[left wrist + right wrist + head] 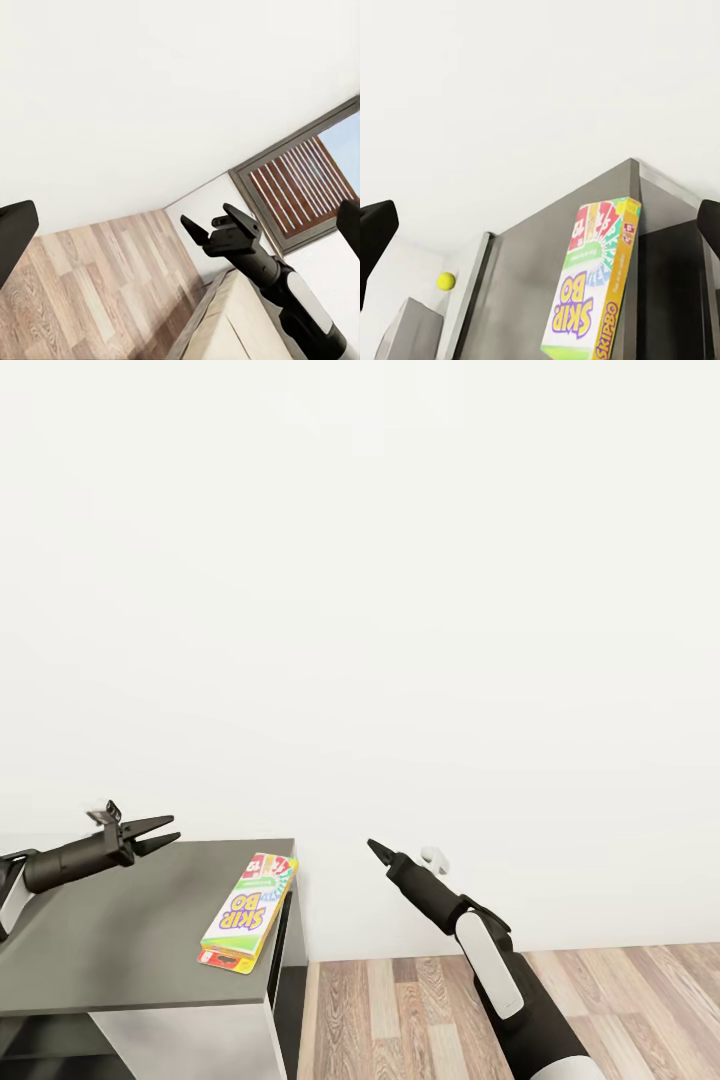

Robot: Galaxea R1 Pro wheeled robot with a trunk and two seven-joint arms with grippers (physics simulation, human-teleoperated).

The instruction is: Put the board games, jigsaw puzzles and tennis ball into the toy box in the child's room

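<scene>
A board game [247, 912], a flat yellow-red box printed "SKIP-BO", lies on the dark grey top of a low cabinet [120, 940], close to its right edge. The right wrist view shows the same board game [592, 292] and, past the cabinet, a small yellow-green tennis ball [445, 280] on a pale surface. My left gripper [165, 837] hovers open over the cabinet's back left part, holding nothing. My right gripper [372, 846] hangs in the air to the right of the cabinet, open and empty. In the left wrist view the right gripper [214, 225] has its fingers apart.
A plain white wall fills the background. Wood-plank floor [400, 1010] lies right of the cabinet. The left wrist view shows a window with brown slats [296, 187] and a pale beige surface [240, 322] below my right arm. A grey angled shape [412, 322] sits near the ball.
</scene>
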